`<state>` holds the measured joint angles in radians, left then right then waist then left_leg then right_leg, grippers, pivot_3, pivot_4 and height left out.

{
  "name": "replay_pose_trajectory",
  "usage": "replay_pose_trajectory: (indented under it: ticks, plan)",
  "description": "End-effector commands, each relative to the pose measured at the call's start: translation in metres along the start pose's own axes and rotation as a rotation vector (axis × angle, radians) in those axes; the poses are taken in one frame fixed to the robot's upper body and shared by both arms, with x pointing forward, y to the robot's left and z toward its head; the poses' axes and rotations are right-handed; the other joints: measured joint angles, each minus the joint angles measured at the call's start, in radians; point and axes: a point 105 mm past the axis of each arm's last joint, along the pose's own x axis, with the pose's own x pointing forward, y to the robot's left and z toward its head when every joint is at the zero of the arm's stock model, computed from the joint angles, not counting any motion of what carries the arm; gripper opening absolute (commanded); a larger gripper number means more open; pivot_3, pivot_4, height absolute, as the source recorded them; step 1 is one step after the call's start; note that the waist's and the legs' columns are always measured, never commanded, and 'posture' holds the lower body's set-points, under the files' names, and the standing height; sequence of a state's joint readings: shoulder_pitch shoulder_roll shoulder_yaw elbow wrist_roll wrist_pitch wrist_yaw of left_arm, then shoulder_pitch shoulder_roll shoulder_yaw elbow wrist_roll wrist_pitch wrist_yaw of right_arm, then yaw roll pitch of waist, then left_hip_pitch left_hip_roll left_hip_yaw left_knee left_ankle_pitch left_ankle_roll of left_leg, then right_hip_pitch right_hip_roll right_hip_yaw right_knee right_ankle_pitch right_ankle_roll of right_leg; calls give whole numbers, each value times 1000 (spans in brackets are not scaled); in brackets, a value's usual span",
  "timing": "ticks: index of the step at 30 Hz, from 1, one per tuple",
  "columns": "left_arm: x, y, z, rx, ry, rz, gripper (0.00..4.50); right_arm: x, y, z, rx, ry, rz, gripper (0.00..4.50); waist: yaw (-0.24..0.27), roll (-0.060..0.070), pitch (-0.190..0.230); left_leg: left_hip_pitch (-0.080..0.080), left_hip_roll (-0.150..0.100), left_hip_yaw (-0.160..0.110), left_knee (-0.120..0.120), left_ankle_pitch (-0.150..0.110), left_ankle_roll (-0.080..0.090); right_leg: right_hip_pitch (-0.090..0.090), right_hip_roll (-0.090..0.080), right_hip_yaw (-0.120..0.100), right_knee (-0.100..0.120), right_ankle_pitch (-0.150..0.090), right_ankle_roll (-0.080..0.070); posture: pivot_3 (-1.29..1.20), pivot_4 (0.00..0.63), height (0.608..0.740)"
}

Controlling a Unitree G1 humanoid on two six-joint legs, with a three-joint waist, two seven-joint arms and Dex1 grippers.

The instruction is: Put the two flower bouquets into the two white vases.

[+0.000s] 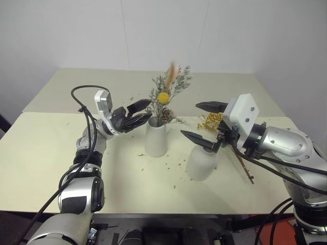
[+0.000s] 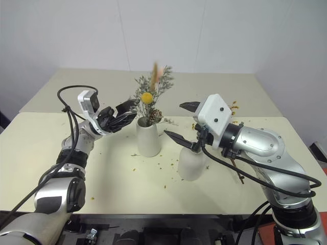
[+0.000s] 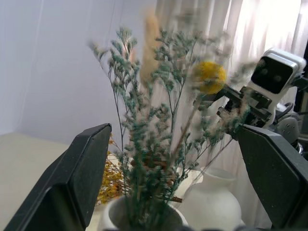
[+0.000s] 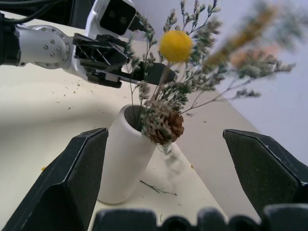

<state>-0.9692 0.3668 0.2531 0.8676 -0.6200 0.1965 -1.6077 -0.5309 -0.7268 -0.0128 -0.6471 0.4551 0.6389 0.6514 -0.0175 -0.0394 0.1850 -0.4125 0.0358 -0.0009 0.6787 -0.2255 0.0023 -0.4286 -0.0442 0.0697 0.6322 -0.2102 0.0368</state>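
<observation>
Jaws on both arms are standing wide open, holding nothing. The left gripper [image 1: 139, 113] is hovering just beside the sparse grey-green dried bouquet with the yellow ball flower, pink plume and brown cone [image 1: 164, 97], which is sitting upright in the tall tapered matte white ceramic vase [image 1: 156, 137], stems down in the mouth and leaning a little, long axis near vertical. That bunch is looking placed.

The right gripper [image 1: 203, 125] is hanging above the shorter rounded matte white bottle vase with the narrow neck [image 1: 201, 162], one finger well above its neck. The bushy yellow-orange dried bouquet [image 1: 210, 121] is lying on the pale desk [image 1: 41, 168] just behind the bottle vase and close to the right jaws, its brown stems [image 1: 244, 168] running toward the desk's near edge under the right arm. Flower head away from the robot, stem end nearer.

Judgement: the right arm is far nearer; the left is sitting across the tall vase from it. The coming grasp is turning on that flat-lying stem axis, which the jaws need to straddle crosswise, low, beside the bottle vase, without knocking it.
</observation>
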Motion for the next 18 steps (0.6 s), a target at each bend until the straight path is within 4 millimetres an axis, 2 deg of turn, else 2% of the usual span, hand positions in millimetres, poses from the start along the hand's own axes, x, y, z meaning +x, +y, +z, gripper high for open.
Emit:
replay_pose_trajectory:
  ticks: [1,7,11,13,16,18]
  plan:
    - [-4,-8,25,59,-26,-21,4456,-4,-3,10,-36,-38,-18,4500,0,0,0,0,0,0,0,0,0,0,0,0,0,0,0,0,150,740]
    - [-23,-27,42,111,84,12,4456,-16,-14,8,-10,23,-55,4500,-4,0,0,0,1,0,-1,0,0,0,0,0,0,0,0,0,150,740]
    - [-37,-46,63,212,259,43,4456,-42,-42,-1,11,183,-134,4500,-2,1,0,1,1,0,0,0,0,0,0,0,0,0,0,0,150,740]
    - [-39,-57,75,249,344,37,4456,-54,-57,-13,45,279,-187,4500,-1,1,0,1,1,0,-1,0,0,0,0,0,-1,0,-1,0,150,740]
    - [-43,-73,89,317,595,14,4456,-74,-82,-46,106,456,-276,4500,1,1,0,3,2,1,-1,0,0,1,0,0,-1,-1,-1,0,150,740]
    - [-42,-79,97,339,699,9,4456,-81,-94,-64,162,522,-314,4500,-1,1,0,4,2,3,-1,0,0,1,0,0,-1,-1,-1,0,150,740]
